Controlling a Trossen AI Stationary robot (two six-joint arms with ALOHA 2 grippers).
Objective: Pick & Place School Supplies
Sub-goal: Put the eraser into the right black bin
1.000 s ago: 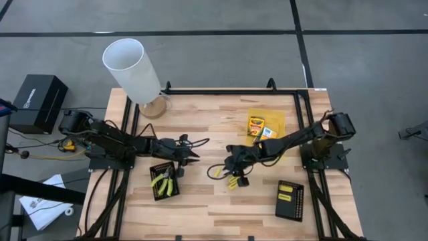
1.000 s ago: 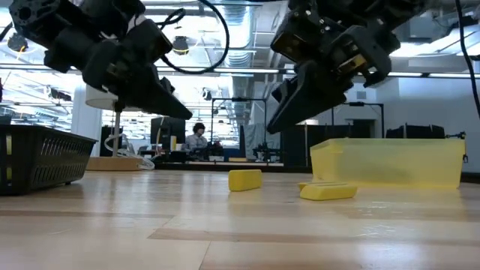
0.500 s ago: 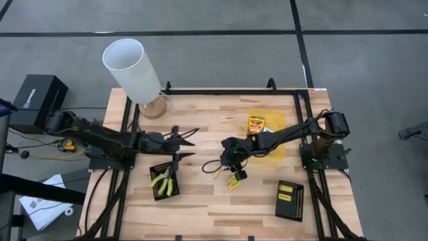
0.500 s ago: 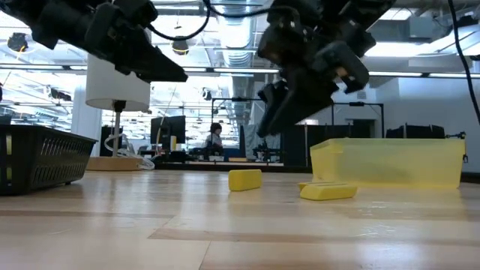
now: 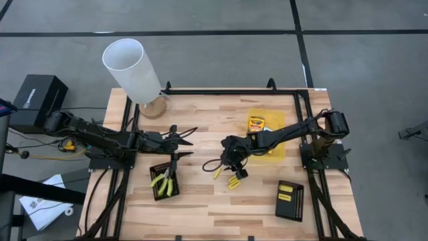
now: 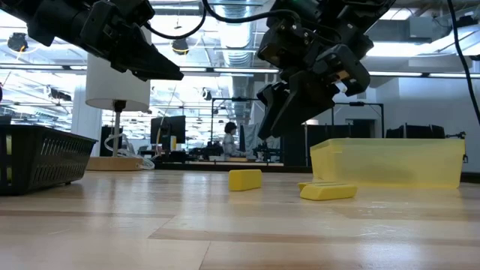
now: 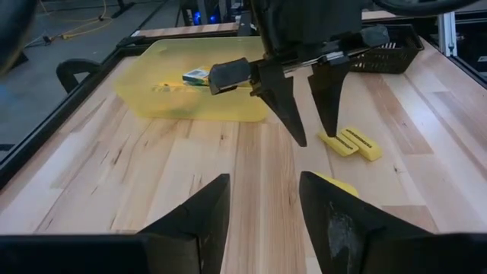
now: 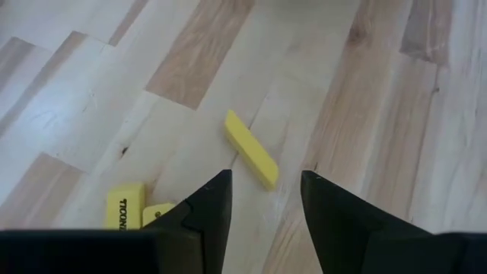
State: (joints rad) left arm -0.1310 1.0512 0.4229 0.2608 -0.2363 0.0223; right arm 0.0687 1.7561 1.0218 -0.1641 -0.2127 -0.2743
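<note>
Even overhead light falls across the wooden table in the high view, with soft, short shadows under the arms. The low view is backlit by bright ceiling strips, so both arms read as dark silhouettes, and the near tabletop is blurred. In both wrist views the nearest fingers are out of focus

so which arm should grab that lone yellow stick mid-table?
Right. Its open end effector hovers right by the stick, which is centred in its wrist view; the left end effector sits farther off.
</note>
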